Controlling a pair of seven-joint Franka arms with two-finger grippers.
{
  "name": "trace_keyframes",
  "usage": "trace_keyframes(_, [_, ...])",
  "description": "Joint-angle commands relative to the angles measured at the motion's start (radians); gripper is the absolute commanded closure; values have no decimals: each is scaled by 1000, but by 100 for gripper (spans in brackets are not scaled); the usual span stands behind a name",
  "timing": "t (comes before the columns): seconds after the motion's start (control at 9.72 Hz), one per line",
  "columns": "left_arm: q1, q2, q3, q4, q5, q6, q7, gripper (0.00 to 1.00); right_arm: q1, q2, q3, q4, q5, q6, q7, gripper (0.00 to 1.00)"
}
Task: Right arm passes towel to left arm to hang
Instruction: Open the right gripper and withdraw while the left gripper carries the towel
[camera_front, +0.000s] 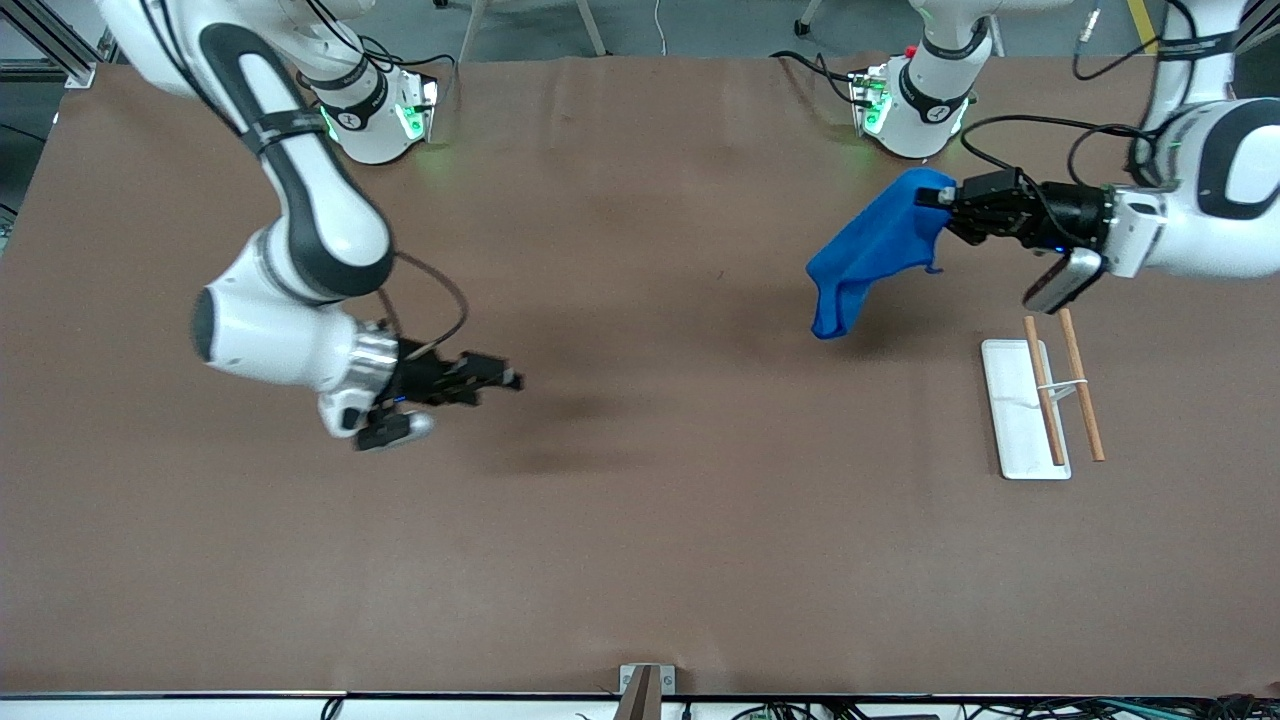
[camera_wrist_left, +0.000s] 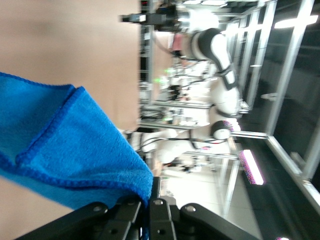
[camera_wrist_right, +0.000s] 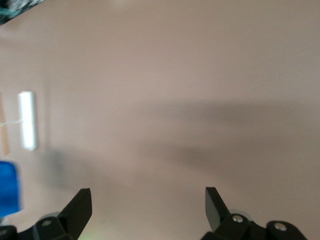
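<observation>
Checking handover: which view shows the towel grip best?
Left wrist view: the left gripper is shut on a corner of the towel. The front view shows the towel hanging from it above the table. The right wrist view catches only a blue edge; the right gripper is open and empty.

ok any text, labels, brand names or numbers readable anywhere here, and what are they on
None can be read.
Round marks on the black bands of both arm bases, right arm's and left arm's: too small to read.
The towel, held in the left gripper, the white tray with its wooden rods, and the open right gripper: no print visible.
</observation>
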Motion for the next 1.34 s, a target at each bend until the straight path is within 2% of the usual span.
trace_keyframes(0.0, [-7, 91, 72, 149, 154, 3, -7, 99, 6, -64, -120, -41, -119, 0, 1, 0])
trace_keyframes(0.21, [-7, 141, 99, 286, 361, 3, -5, 99, 6, -101, -238, -41, -342, -7, 8, 0])
trace_keyframes(0.41, [-5, 145, 102, 343, 590, 32, -4, 99, 8, -159, -335, -27, -525, -107, 91, 0])
trace_keyframes(0.51, [-7, 143, 102, 340, 674, 93, -4, 99, 6, -193, -337, -27, -587, -120, 154, 0])
trace_keyframes(0.72, [-5, 148, 128, 339, 733, 190, 5, 99, -5, -280, -330, -16, -633, -236, 222, 0])
trace_keyframes(0.82, [-5, 155, 133, 342, 750, 218, 8, 99, -52, -317, -290, 16, -679, -311, 224, 0])
trace_keyframes(0.93, [-5, 162, 131, 346, 816, 255, 11, 99, -81, -343, -270, 69, -681, -404, 224, 0])
trace_keyframes(1.23, [-5, 181, 137, 371, 827, 385, -7, 99, -100, -353, -271, 250, -682, -633, 228, 0])
